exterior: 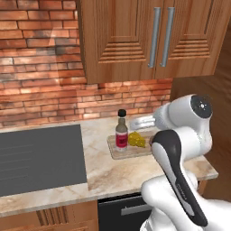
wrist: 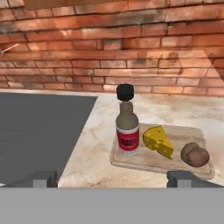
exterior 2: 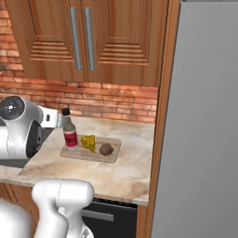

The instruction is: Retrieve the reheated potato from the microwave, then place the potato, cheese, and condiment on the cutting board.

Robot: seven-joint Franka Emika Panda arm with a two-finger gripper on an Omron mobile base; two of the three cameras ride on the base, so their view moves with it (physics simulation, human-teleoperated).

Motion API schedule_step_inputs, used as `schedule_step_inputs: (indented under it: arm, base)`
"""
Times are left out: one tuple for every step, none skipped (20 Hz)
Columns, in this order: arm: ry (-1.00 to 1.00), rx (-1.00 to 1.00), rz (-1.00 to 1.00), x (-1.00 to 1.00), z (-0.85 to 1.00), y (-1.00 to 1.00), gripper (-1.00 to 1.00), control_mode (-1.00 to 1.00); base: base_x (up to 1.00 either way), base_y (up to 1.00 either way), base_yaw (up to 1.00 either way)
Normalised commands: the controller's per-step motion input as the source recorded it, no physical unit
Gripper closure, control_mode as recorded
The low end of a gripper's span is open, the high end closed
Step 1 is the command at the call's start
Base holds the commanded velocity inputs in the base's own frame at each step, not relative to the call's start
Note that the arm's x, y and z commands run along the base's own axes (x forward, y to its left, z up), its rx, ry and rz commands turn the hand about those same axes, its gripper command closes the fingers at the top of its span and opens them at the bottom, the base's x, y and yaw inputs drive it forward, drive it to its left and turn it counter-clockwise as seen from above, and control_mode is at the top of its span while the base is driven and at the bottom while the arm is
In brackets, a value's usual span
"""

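Already gathered on the cutting board, the condiment, the cheese and the potato sit in a row on a marble-patterned counter backed by a red brick wall. Seen from the hand view, the bottle stands upright at the board's left end, its black cap on and red label facing the camera; the yellow wedge lies just beside it at the middle, and the brown potato rests at the right end, apart from the cheese. A dark grey cooktop lies flat in the counter to the left of the board. The gripper hangs back from the board with its two dark fingertips spread wide and nothing between them. From the right base view, the same three items line the board below wooden wall cabinets, with a tall grey panel standing at the right. From the left base view, the white arm covers the board's right end, leaving the bottle and wedge in sight.
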Motion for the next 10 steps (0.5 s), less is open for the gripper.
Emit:
schedule_step_inputs:
  arm:
    - [0.07,-0.01,0.00,-0.94,1.00,-0.09,-1.00,-1.00]
    - [0.09,0.00,0.00,-0.94,1.00,-0.06,-1.00,-1.00]
    - [0.10,0.00,0.00,-0.96,0.81,-0.02,-1.00,-1.00]
    - [0.12,0.00,0.00,-0.98,0.71,0.00,-1.00,-1.00]
    - [0.17,0.00,0.00,-0.97,0.56,0.00,-1.00,-1.00]
    - [0.20,0.00,0.00,-0.92,0.48,0.00,-1.00,-1.00]
    - [0.25,0.00,0.00,-0.85,0.35,0.00,-1.00,-1.00]
    - [0.28,0.00,0.00,-0.80,0.29,0.00,-1.00,-1.00]
    - [0.29,0.00,0.00,-0.78,0.26,0.00,-1.00,-1.00]
    - [0.30,0.00,0.00,-0.76,0.21,0.00,-1.00,-1.00]
  base:
    - [0.00,0.00,0.00]
    - [0.00,0.00,0.00]
    - [0.00,0.00,0.00]
    - [0.00,0.00,0.00]
    - [0.00,0.00,0.00]
    - [0.00,0.00,0.00]
    - [0.00,0.00,0.00]
    - [0.00,0.00,0.00]
    - [0.00,0.00,0.00]
    - [0.00,0.00,0.00]
